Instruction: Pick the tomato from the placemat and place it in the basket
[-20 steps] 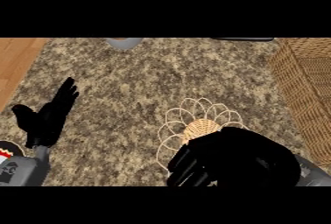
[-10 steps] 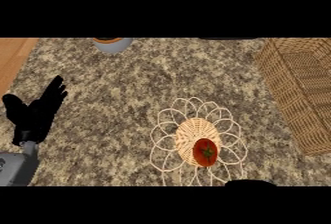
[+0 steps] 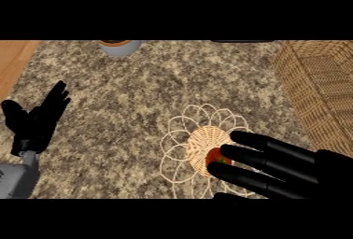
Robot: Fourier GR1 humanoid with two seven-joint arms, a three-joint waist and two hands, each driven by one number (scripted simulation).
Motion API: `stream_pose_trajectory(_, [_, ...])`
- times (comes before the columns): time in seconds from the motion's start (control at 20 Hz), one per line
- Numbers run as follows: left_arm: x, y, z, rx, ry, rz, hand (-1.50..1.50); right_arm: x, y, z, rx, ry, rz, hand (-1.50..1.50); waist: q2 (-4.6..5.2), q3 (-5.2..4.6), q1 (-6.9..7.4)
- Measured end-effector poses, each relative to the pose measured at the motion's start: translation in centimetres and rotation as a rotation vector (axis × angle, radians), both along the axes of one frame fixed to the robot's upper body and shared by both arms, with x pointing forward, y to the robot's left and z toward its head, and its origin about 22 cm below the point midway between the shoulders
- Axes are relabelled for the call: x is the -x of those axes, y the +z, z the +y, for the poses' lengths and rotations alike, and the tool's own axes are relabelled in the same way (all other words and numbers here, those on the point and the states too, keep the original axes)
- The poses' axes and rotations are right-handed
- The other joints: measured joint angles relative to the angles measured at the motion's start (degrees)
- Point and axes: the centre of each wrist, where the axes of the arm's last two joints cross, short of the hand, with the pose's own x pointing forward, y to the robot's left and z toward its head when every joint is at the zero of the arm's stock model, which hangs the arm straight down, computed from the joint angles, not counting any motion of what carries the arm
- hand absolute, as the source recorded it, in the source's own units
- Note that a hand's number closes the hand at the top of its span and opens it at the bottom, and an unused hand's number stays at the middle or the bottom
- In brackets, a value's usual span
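Speckled granite counter fills the frame; wood strip at upper left edge. Wicker basket at right edge. Woven, loop-edged placemat at lower centre, bearing the tomato. Right hand, lower right, fingers spread straight, tips above the tomato. Left hand, left edge, open, fingers up. Grey bowl at top.

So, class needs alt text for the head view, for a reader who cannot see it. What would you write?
The robot's right hand reaches with straight fingers to a red tomato on a round woven placemat on a speckled counter. A wicker basket stands at the right edge; the left hand rests open at the left.
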Motion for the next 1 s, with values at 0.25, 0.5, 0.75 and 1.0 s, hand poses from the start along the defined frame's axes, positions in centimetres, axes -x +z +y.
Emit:
stream_pose_trajectory(0.25, [0.1,0.3,-0.3,0.005,-0.008,0.0,0.0,-0.7,2.7,-1.6,0.193,-0.037,0.055,-1.5,0.2,0.03,0.59])
stream_pose_trajectory(0.5, [-0.5,0.5,-0.5,0.014,-0.013,-0.004,0.0,-2.1,4.6,-3.7,0.273,-0.009,0.129,-1.5,0.36,0.1,0.74])
stream_pose_trajectory(0.75, [-0.5,0.3,-0.5,0.009,-0.018,-0.005,0.0,-4.2,4.1,-6.8,0.244,0.037,0.213,-1.5,0.48,0.16,0.86])
stream_pose_trajectory(1.0, [-0.8,0.5,-0.4,0.005,-0.014,-0.003,0.0,-5.3,1.6,-8.8,0.132,0.031,0.24,-1.5,0.51,0.21,0.95])
